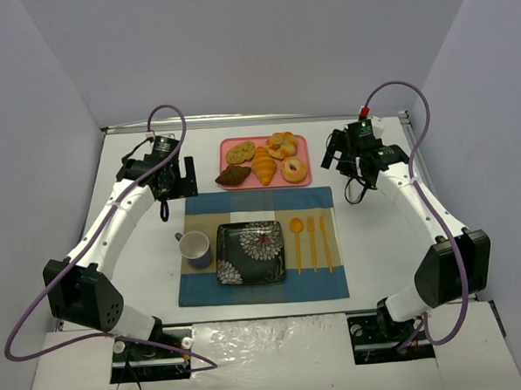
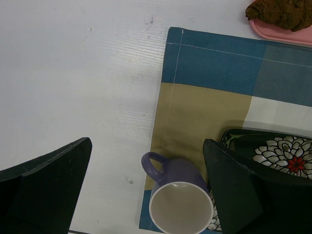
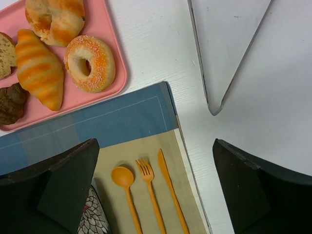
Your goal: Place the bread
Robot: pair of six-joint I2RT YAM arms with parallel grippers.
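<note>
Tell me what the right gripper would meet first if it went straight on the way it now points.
Probably the placemat near its right edge, about at the tip of the orange knife: that spot lies midway between the fingers of the open right gripper in its wrist view. Depth is unclear.

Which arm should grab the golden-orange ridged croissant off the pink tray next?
Right, probably. The golden-orange ridged croissant on the pink tray shows in the right wrist view, with the open right gripper beside the tray. The left wrist view shows only the tray's corner.
</note>
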